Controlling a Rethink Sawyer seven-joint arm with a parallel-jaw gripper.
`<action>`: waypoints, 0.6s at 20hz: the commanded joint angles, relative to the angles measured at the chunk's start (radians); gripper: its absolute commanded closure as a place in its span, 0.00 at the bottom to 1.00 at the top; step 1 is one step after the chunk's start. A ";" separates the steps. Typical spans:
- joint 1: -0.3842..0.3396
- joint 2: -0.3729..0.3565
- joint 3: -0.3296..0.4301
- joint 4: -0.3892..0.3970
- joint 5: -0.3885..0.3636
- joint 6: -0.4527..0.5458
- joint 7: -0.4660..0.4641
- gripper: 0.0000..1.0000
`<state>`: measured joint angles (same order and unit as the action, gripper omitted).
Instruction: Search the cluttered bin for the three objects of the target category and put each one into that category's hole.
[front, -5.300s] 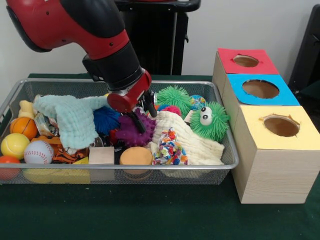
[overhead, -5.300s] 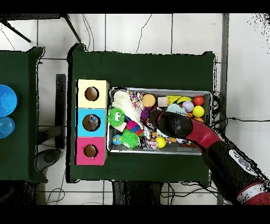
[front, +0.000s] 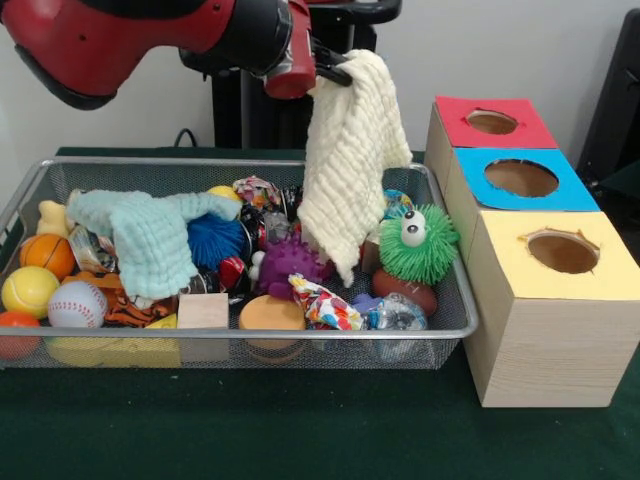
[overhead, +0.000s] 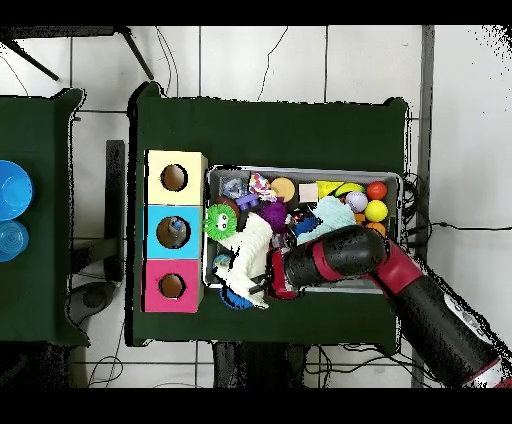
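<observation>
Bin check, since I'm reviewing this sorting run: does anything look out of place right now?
Yes. The gripper holds a cream cloth high above the bin, its lower end dangling among the toys. The cloth is no crinkly packet. One clear packet lies exposed by the front rim.

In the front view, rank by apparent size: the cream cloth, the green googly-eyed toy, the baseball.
1. Cream cloth, largest, though it hangs lifted.
2. Green toy.
3. Baseball, smallest, despite sitting nearer the camera.

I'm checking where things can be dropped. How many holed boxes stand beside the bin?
3, in a row beside the bin: the red box farthest back, the blue box in the middle, the yellow box nearest the camera.
</observation>
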<state>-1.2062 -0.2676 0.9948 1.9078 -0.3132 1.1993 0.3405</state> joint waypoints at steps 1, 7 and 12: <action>0.146 -0.178 -0.126 -0.222 -0.197 0.118 0.039 1.00; 0.221 -0.223 -0.181 -0.229 -0.332 -0.092 0.169 1.00; 0.257 -0.237 -0.222 -0.237 -0.374 -0.190 0.211 1.00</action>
<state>-0.9720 -0.4570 0.8919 1.8002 -0.6028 1.1070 0.3405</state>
